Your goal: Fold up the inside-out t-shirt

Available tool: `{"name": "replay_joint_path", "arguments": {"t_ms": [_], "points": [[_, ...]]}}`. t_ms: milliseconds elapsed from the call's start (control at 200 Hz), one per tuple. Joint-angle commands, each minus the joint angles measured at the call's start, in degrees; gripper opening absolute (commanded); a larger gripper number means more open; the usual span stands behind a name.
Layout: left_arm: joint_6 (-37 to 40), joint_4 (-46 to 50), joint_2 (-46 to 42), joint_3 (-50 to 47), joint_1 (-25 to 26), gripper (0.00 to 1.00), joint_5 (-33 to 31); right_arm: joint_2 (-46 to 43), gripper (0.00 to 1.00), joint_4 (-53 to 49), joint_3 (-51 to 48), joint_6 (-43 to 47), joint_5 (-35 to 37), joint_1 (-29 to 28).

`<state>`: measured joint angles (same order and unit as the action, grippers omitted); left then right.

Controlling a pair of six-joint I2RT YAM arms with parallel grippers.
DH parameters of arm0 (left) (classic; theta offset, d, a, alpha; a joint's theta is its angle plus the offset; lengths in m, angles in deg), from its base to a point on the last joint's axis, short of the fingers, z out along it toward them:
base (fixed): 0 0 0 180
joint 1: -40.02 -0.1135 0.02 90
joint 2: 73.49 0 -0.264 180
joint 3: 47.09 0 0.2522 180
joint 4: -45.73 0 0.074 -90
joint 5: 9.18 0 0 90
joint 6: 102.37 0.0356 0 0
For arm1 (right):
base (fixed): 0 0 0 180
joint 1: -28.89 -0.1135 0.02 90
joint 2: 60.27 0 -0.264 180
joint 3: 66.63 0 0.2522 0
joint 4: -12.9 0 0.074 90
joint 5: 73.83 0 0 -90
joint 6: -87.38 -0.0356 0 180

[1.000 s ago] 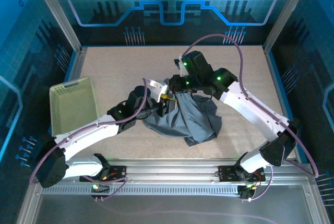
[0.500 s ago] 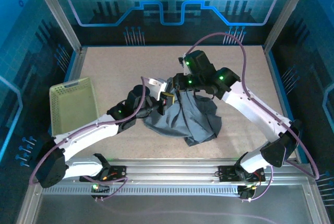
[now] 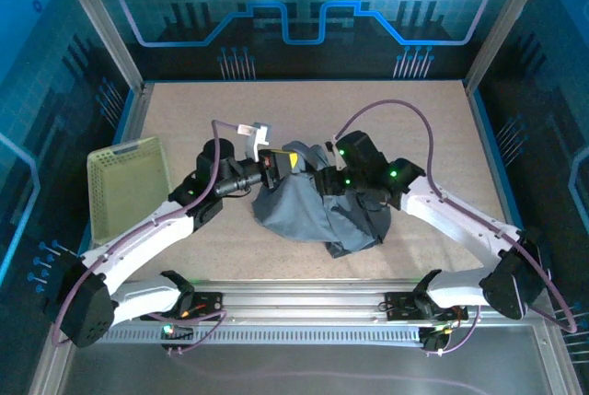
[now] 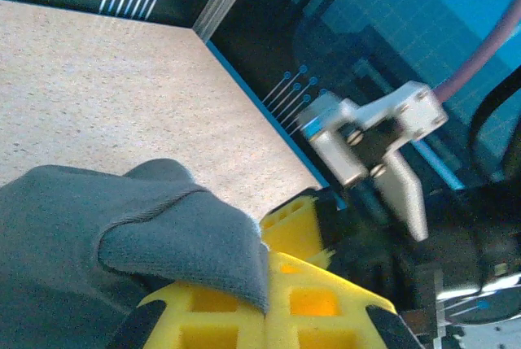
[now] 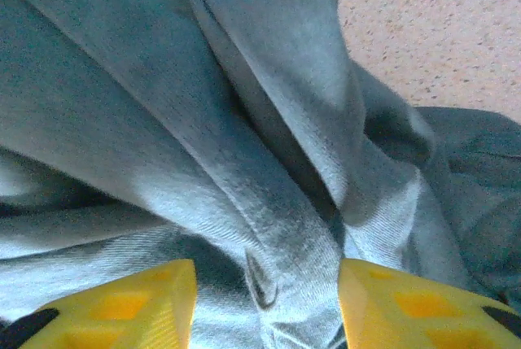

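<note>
We count two grippers, one shirt and one basket. The left gripper (image 4: 273, 266) has its yellow jaws closed on a folded edge of the inside-out t-shirt (image 4: 122, 235), and the stitched hem lies over the left finger. From above, this gripper (image 3: 279, 163) is at the heap's far left corner. The right gripper (image 5: 260, 308) has its jaws wide apart, with a ridge of grey cloth (image 5: 244, 121) running between them. From above, its (image 3: 324, 179) fingertips are hidden under its own wrist, on the far side of the heap.

The t-shirt (image 3: 313, 215) lies crumpled in the middle of the table (image 3: 202, 110). We cannot make out its sleeves or collar.

The pale mesh basket (image 3: 124, 149) sits at the left edge, well apart from the shirt, its floor showing from wall to wall.
</note>
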<state>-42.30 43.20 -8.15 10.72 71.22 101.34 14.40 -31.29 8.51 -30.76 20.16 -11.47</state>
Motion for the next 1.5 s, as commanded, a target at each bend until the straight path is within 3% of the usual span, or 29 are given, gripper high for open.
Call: {"name": "replay_joint_path", "arguments": {"t_ms": [0, 70, 130, 280, 395, 540, 725, 750, 800, 830, 895, 1170, 1350, 1415, 1495], "points": [[-4.1, -6.0, -0.8, -0.6, -0.9, 0.00, 5.7, 0.4, 0.56, 8.9, -1.9, -1.1, -1.9, -1.0], [-6.6, -8.1, -0.7, -0.9, -1.8, 0.00, 6.9, 3.8, 0.56, 7.3, -0.8, -0.8, 2.7, -1.7], [-9.4, -10.9, -0.8, -1.2, -2.9, 0.00, 8.8, 6.8, 0.50, 6.3, -0.8, -0.4, 7.2, -1.9], [-12.9, -12.4, -3.1, -0.4, -5.8, 0.00, 11.9, 9.0, 0.14, 8.0, -4.8, 1.7, 13.4, -0.1], [-10.7, -7.1, -5.8, 0.8, -7.1, 0.00, 12.0, 6.1, 0.00, 8.2, -6.3, 3.8, 15.1, 1.3], [-12.9, -7.0, -7.5, -0.8, -10.3, 0.00, 11.7, 1.8, 0.00, 9.8, -7.4, 8.7, 13.4, 1.6], [-13.2, -3.7, -4.5, -0.7, -12.9, 0.00, 11.9, -8.6, 0.02, 18.1, -13.4, 16.9, -9.6, 1.4], [-13.1, -3.9, -3.8, -0.6, -12.9, 0.00, 12.7, -9.6, 0.09, 18.5, -13.7, 16.6, -9.8, 1.4], [-12.8, -3.7, -3.3, -0.4, -12.9, 0.00, 13.4, -10.7, 0.38, 18.4, -13.6, 14.6, -6.0, 1.4], [-12.8, -3.9, -3.2, -0.5, -12.8, 0.00, 13.4, -10.7, 0.51, 17.0, -12.5, 12.9, -1.2, 1.4], [-13.0, -4.5, -3.3, -0.9, -12.7, 0.00, 13.6, -9.8, 0.56, 14.5, -11.3, 11.0, 4.0, 1.9], [-14.9, -6.9, -4.0, -1.2, -12.3, 0.00, 15.6, -7.5, 0.58, 21.7, -8.6, 14.5, 5.6, -5.7], [-15.3, -8.2, -4.4, -1.3, -12.1, 0.00, 17.4, -0.2, 0.60, 21.5, -4.3, 13.7, 3.8, -5.9], [-15.6, -9.4, -4.5, -1.4, -12.1, 0.00, 18.5, 2.7, 0.51, 20.0, -2.1, 12.7, 5.3, -5.5], [-15.0, -9.8, -5.2, -1.9, -12.1, 0.00, 19.5, 4.5, 0.31, 18.6, -0.2, 12.3, 4.7, -4.1]]}}
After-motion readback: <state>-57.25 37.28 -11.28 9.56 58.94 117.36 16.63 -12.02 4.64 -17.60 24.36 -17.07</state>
